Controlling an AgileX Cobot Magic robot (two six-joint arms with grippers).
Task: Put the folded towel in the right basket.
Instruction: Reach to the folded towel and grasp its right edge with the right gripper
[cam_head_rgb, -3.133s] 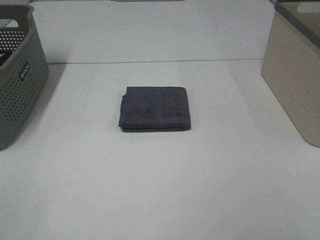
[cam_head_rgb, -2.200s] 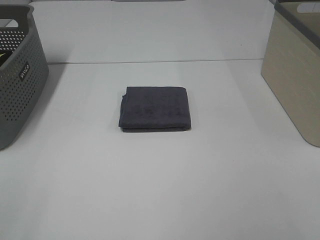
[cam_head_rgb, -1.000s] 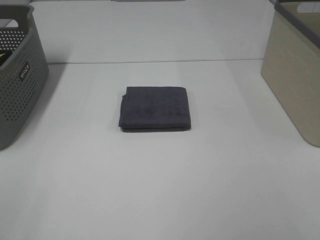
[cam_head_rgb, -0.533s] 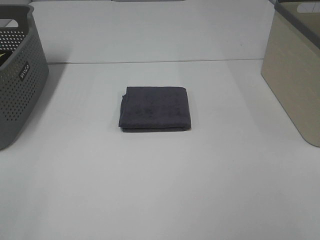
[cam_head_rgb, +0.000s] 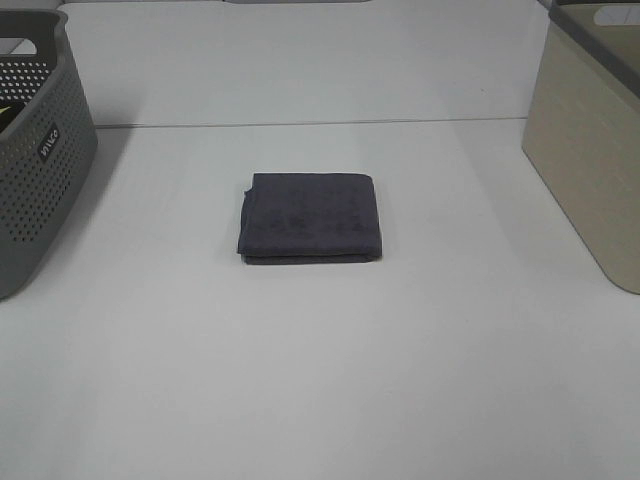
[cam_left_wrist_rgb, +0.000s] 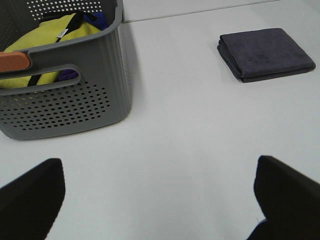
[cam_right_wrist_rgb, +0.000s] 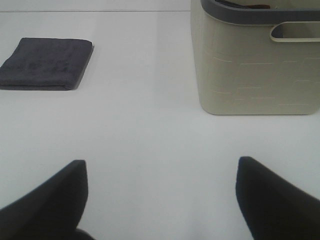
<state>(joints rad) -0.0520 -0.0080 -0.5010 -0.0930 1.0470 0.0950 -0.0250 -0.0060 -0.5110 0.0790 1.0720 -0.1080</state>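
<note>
Far left, the grey perforated basket (cam_head_rgb: 35, 150) ran off the edge of the high view, so only its near corner and a small label showed, too small to read. From the left wrist camera its inside was partly open to sight: a yellow cloth (cam_left_wrist_rgb: 45, 37) bunched up in there, with something dark and something blue under it that I couldn't make out, and an orange piece (cam_left_wrist_rgb: 14, 61) at the handle slot, cut by the frame.

The left gripper (cam_left_wrist_rgb: 159, 165) showed only as two dark fingers (cam_left_wrist_rgb: 30, 195) at the corners of its own camera's picture, spread wide with bare table (cam_head_rgb: 320, 380) between them and nothing held. The folded towel (cam_head_rgb: 310, 217) lay well apart from it, off ahead toward the table's middle, on the side away from the grey basket.

And there the towel sat, dark grey, flat on the white table between the two baskets, touching neither, its layered edges facing the near and left sides.

The right gripper (cam_right_wrist_rgb: 161, 162) was likewise just two black fingers (cam_right_wrist_rgb: 280, 200), wide apart, empty. The towel lay well ahead of it on one side, the beige basket (cam_right_wrist_rgb: 255, 65) nearer on the other.

Far right, that beige basket was clipped by the frame in the high view; its dark rim and a handle cutout showed, but its inside was hidden.
</note>
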